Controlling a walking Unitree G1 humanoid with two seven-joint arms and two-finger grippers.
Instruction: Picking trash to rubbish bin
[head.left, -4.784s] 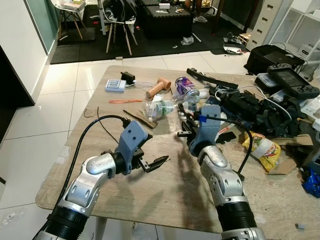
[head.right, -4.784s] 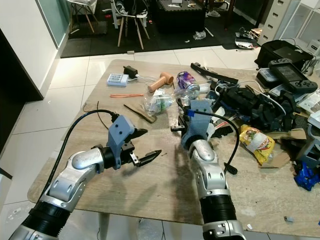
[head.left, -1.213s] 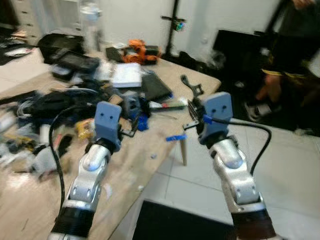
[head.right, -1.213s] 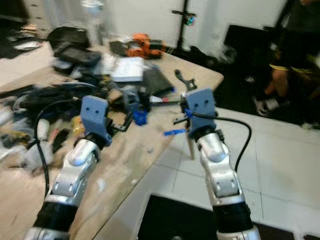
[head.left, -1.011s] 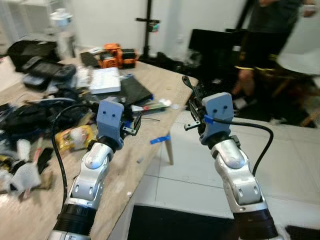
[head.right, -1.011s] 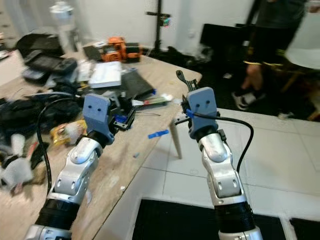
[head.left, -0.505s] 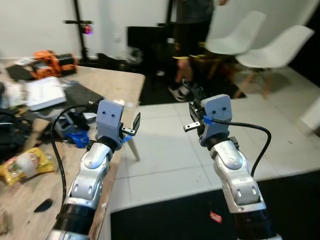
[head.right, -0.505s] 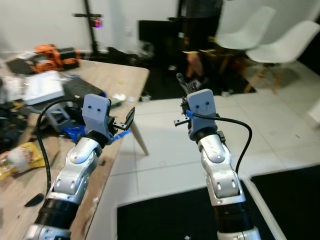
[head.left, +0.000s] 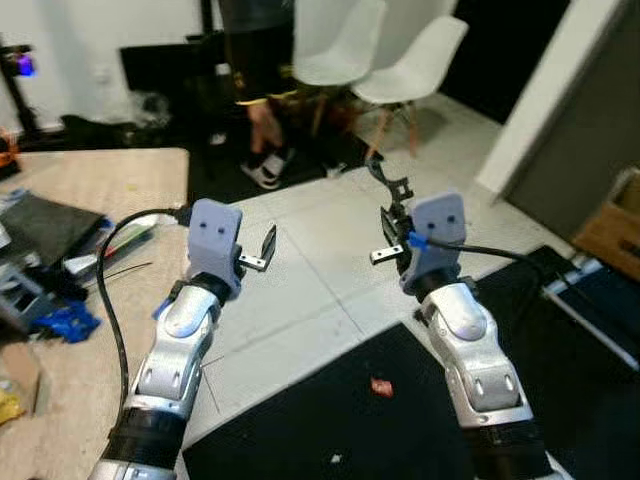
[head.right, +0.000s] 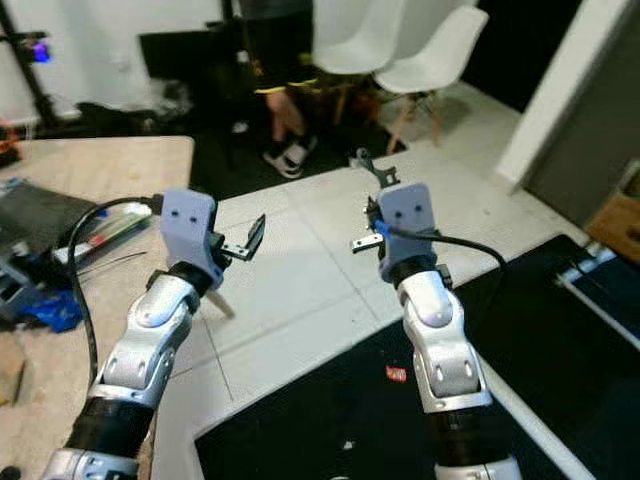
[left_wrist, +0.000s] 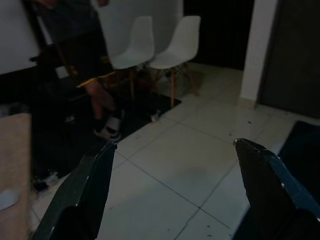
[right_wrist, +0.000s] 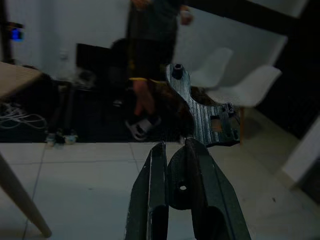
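Trash here is a flat black plastic bracket (right_wrist: 200, 112) pinched at its lower end between the right gripper's (right_wrist: 172, 165) clenched fingers, sticking up past the tips; looks light, stiff and thin, so I'd keep that low grip, while the left gripper's (left_wrist: 175, 180) fingers are spread, holding nothing.

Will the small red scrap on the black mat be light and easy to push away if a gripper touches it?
The red scrap looks thin and flat on the black mat, so probably very light and floppy. It may slide or flutter aside when nudged. Lying flat, it could be hard to pinch.
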